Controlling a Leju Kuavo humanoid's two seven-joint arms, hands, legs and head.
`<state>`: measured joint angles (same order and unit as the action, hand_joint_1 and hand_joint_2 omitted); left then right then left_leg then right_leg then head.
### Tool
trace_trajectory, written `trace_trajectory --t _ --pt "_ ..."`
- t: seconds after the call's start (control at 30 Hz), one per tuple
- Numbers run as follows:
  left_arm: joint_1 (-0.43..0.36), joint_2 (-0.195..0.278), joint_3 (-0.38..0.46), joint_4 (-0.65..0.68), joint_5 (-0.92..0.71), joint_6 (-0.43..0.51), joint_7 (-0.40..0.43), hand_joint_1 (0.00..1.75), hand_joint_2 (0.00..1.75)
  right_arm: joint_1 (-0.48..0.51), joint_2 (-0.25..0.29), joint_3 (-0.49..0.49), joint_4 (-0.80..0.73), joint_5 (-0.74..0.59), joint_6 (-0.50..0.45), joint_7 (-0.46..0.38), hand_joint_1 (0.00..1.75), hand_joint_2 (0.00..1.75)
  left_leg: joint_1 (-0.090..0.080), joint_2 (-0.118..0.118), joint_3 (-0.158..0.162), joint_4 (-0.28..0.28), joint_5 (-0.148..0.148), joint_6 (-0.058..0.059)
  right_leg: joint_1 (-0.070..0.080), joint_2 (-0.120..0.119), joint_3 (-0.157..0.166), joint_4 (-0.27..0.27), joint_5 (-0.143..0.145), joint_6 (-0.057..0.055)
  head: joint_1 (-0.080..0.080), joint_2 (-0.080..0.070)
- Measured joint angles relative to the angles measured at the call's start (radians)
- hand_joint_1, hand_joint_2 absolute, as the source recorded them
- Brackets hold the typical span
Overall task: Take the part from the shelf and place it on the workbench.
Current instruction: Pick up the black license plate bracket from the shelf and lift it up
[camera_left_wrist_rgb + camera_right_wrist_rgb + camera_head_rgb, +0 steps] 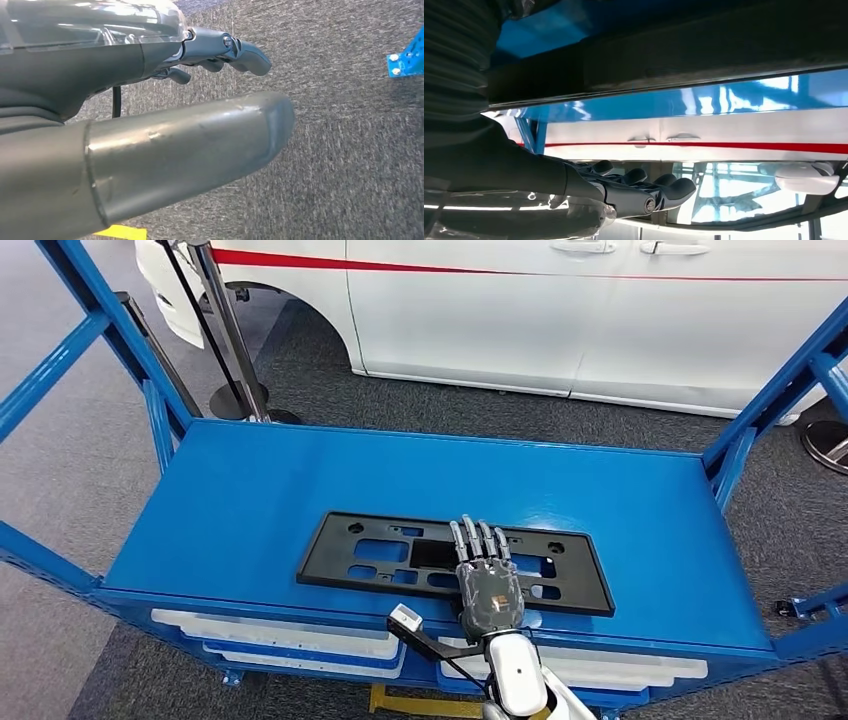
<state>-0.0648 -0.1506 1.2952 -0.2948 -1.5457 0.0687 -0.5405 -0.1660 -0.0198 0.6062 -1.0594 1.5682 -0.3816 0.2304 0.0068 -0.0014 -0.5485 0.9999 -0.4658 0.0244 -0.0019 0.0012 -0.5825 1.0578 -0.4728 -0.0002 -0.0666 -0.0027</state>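
The right robot hand hovers flat, fingers straight, above the black plate bracket on the blue shelf, gripping nothing; pulling could slide it off the edge.

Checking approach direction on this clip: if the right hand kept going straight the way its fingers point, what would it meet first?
The right hand already lies over the black part, fingers pointing across it. Beyond that comes bare blue shelf; height above it is unclear.
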Motion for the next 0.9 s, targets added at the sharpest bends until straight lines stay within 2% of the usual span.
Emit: trace_trajectory --t 0.03,0.1,0.13,0.2,0.3,0.33,0.37,0.4,0.47,0.5,0.53,0.63,0.7,0.73,0.8,0.83,0.87,0.9 --pt "0.0 0.0 0.0 0.0 0.0 0.0 0.0 0.0 0.0 -0.001 0.0 0.0 0.0 0.0 0.002 -0.002 0.62 1.75 -0.002 0.0 -0.001 0.001 -0.001 -0.005 0.003 0.0 0.011 -0.026 0.004 -0.004 0.0 0.0" --pt "-0.001 0.0 0.0 0.001 0.0 0.0 0.001 0.0 0.0 -0.001 0.0 0.0 0.002 0.0 0.006 -0.01 1.11 1.75 -0.002 0.0 -0.002 0.001 -0.001 -0.015 0.004 0.002 0.011 -0.035 0.004 -0.011 0.0 0.0" --pt "-0.001 0.0 0.0 0.001 0.0 0.0 0.002 0.0 0.0 0.0 0.0 0.0 0.002 0.0 0.008 -0.013 1.23 1.75 -0.001 0.0 -0.003 0.005 -0.006 -0.02 0.002 0.002 0.012 -0.038 0.006 -0.016 0.0 0.0" --pt "-0.002 -0.001 0.0 0.001 0.0 0.0 0.003 0.0 0.0 0.001 0.0 0.0 0.006 0.0 0.01 -0.016 1.38 1.75 0.002 0.0 -0.024 0.054 -0.043 -0.031 -0.003 0.0 0.015 -0.046 0.011 -0.027 0.0 0.0" --pt "-0.002 0.0 0.0 0.001 0.0 0.0 0.005 0.0 0.0 0.006 0.0 0.0 0.014 0.0 0.016 -0.021 1.4 1.75 0.007 0.0 -0.108 0.239 -0.133 -0.046 -0.005 -0.002 0.012 -0.047 0.013 -0.033 -0.001 0.0" --pt "-0.001 0.001 0.0 0.001 0.0 0.0 0.005 0.0 0.0 0.009 0.0 0.0 0.016 0.0 0.018 -0.022 1.37 1.75 0.009 0.0 -0.127 0.278 -0.141 -0.049 -0.005 -0.002 0.011 -0.046 0.013 -0.033 -0.001 0.0" --pt "-0.001 0.001 0.0 0.001 -0.001 0.0 0.005 0.0 0.0 0.01 0.0 0.0 0.019 0.0 0.019 -0.023 1.37 1.75 0.01 0.001 -0.129 0.281 -0.129 -0.051 -0.005 -0.002 0.011 -0.044 0.012 -0.032 -0.001 0.0" --pt "-0.001 0.001 0.0 0.001 -0.001 0.0 0.006 0.0 0.0 0.011 0.0 0.0 0.021 0.0 0.02 -0.024 1.35 1.75 0.012 0.001 -0.111 0.242 -0.099 -0.052 -0.006 -0.001 0.011 -0.041 0.011 -0.031 -0.001 0.0" --pt "-0.003 0.001 -0.001 0.002 -0.001 0.0 0.006 0.0 0.0 0.012 0.0 -0.002 0.023 0.0 0.019 -0.025 1.32 1.75 0.014 0.001 -0.046 0.106 -0.034 -0.051 -0.006 0.0 0.01 -0.034 0.006 -0.024 -0.001 0.0" --pt "-0.005 0.001 -0.001 0.002 -0.001 0.0 0.006 0.0 0.0 0.012 0.0 -0.004 0.024 0.0 0.019 -0.026 1.31 1.75 0.013 0.0 -0.02 0.052 -0.016 -0.047 -0.005 0.001 0.008 -0.03 0.004 -0.019 0.0 0.0" --pt "-0.006 0.001 -0.001 0.002 -0.001 -0.001 0.006 0.0 0.0 0.012 0.0 -0.006 0.024 0.0 0.019 -0.026 1.3 1.75 0.011 -0.001 -0.007 0.022 -0.011 -0.042 -0.003 0.002 0.006 -0.027 0.003 -0.014 0.0 0.0" --pt "-0.006 0.001 -0.001 0.003 -0.001 -0.002 0.007 0.0 0.0 0.013 0.0 -0.014 0.025 0.0 0.019 -0.028 1.3 1.75 0.008 -0.002 -0.006 0.01 -0.009 -0.021 -0.003 0.003 0.004 -0.027 0.004 0.002 0.0 0.0" --pt "-0.007 0.001 -0.002 0.004 -0.001 -0.002 0.007 0.0 0.0 0.013 0.0 -0.02 0.025 0.0 0.018 -0.031 1.31 1.75 0.011 0.0 -0.004 0.003 -0.002 -0.006 -0.005 0.003 -0.011 0.01 -0.025 0.01 0.0 0.0" --pt "-0.008 0.001 -0.002 0.005 -0.001 -0.002 0.007 0.0 0.0 0.014 0.0 -0.023 0.026 0.0 0.018 -0.032 1.32 1.75 0.012 0.001 -0.004 0.0 0.0 0.0 -0.006 0.003 -0.032 0.056 -0.054 0.013 0.0 0.0" --pt "-0.008 0.001 -0.004 0.006 -0.001 -0.002 0.008 0.0 0.0 0.016 0.0 -0.027 0.029 0.0 0.018 -0.035 1.29 1.75 0.01 0.001 -0.006 0.0 0.0 0.006 -0.007 0.002 -0.092 0.185 -0.115 0.017 0.0 0.0" --pt "-0.008 0.001 -0.004 0.006 -0.001 -0.002 0.008 0.0 0.0 0.017 0.0 -0.029 0.031 0.0 0.018 -0.036 1.29 1.75 0.009 0.002 -0.006 0.001 0.0 0.006 -0.007 0.002 -0.114 0.232 -0.128 0.018 0.0 0.0" --pt "-0.008 0.002 -0.005 0.006 -0.001 -0.002 0.008 0.0 0.0 0.018 0.0 -0.03 0.032 0.0 0.018 -0.037 1.28 1.75 0.008 0.001 -0.006 0.002 -0.001 0.007 -0.008 0.002 -0.121 0.246 -0.122 0.017 0.0 0.0" --pt "-0.008 0.002 -0.006 0.006 -0.001 -0.002 0.009 0.0 0.0 0.018 0.0 -0.031 0.032 0.0 0.018 -0.038 1.27 1.75 0.008 0.001 -0.004 0.003 -0.002 0.006 -0.008 0.002 -0.11 0.222 -0.096 0.016 0.0 0.0"
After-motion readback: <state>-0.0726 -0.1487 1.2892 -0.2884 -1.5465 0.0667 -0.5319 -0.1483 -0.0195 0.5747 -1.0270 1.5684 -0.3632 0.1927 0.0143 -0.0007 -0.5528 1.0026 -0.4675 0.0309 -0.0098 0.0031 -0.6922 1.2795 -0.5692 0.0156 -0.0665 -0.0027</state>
